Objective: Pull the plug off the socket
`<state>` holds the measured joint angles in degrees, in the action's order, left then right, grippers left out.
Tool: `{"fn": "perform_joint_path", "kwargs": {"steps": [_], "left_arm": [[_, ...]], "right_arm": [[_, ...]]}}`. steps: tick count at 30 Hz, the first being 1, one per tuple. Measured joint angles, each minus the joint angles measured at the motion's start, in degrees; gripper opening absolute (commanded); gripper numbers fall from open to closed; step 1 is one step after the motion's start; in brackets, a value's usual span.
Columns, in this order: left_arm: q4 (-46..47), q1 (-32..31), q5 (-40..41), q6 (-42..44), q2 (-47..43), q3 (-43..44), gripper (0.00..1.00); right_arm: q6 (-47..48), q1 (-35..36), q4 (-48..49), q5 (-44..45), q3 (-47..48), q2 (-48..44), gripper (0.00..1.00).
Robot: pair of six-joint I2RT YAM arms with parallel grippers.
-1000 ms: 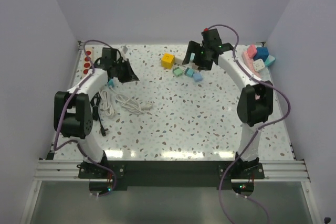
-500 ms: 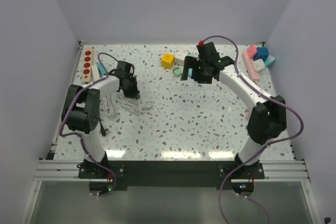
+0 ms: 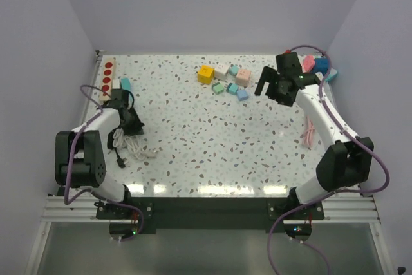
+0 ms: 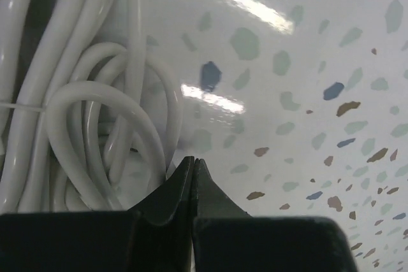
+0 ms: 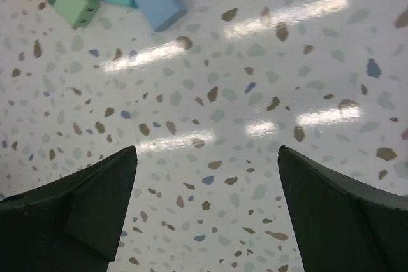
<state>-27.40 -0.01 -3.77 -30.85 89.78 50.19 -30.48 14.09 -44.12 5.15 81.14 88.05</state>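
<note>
At the far-left edge of the speckled bench (image 3: 212, 140) lies a pale wooden bar with a row of red discs running away from the arms. Just right of its near end sit a small white block (image 3: 117, 86) and a teal piece (image 3: 126, 84); from above I cannot tell whether either one is the plug.

A little nearer, the left end effector (image 3: 133, 125) points down at the white cable (image 3: 134, 148), which lies in a loose coil on the bench with a black cable (image 3: 120, 159) at its left side. In the left wrist view the two dark fingers are pressed together with nothing between them, and the tips are down just beside the cable's loops – right of them, not around them.

Toward the far middle stands a yellow cube (image 3: 205, 74), and right of it a scatter of small blocks: cream (image 3: 222, 71), green (image 3: 218, 87) and blue (image 3: 242, 93) among them (the right wrist view catches the green and blue ones at its upper left).

Right of that scatter hangs the right end effector (image 3: 269, 89), its fingers spread wide over bare bench and gripping nothing. In the far-right corner is a heap of pink, blue and teal blocks (image 3: 318, 66), and a pink cord (image 3: 309, 134) lies along the right edge – well apart from the wooden bar.
</note>
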Motion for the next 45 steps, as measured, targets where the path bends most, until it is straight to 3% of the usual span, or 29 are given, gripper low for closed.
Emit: {"fn": "perform_joint_path", "kwargs": {"steps": [6, 11, 13, 14, 16, 17, 19, 30, 38, 45], "left_arm": [[-1.77, 9.05, 1.33, 2.19, -2.23, -0.22, 0.00], [-1.77, 10.03, -2.03, 4.11, -2.60, -0.22, 0.01], [-1.27, 10.14, -5.84, 4.57, -3.74, -0.22, 0.16], [-0.74, 10.12, -7.87, 4.68, -4.79, -0.22, 0.38], [0.55, 9.81, -11.98, 4.31, -7.69, -0.20, 0.62], [1.22, 9.55, -13.62, 3.91, -9.27, -0.17, 0.85], [2.19, 8.66, -16.13, 3.13, -12.09, 0.07, 1.00], [1.64, 3.37, -17.94, 2.34, -14.91, 3.91, 1.00], [1.64, 3.37, -17.03, 1.18, -14.62, 3.87, 1.00], [2.64, 3.34, -16.81, -1.14, -21.11, -3.15, 0.98]], "right_arm": [[-0.72, -10.84, -4.48, 5.55, 1.09, 3.50, 0.98], [-0.59, -15.23, -6.36, 9.84, 9.07, 11.98, 0.98], [0.11, -15.76, -6.49, 11.98, 12.00, 15.26, 0.98], [1.03, -16.11, -6.40, 13.55, 13.90, 17.44, 0.98], [2.91, -16.79, -6.23, 15.41, 16.33, 20.44, 0.98], [4.31, -17.31, -5.97, 16.31, 17.70, 22.29, 0.98], [6.60, -18.47, -4.87, 16.81, 18.71, 24.61, 0.98], [12.63, -26.73, 3.15, 11.43, 9.88, 27.15, 0.98], [12.55, -26.75, 6.23, 6.38, 6.78, 29.86, 0.95], [9.01, -26.71, 8.66, 10.25, 1.42, 27.58, 0.91]]}}
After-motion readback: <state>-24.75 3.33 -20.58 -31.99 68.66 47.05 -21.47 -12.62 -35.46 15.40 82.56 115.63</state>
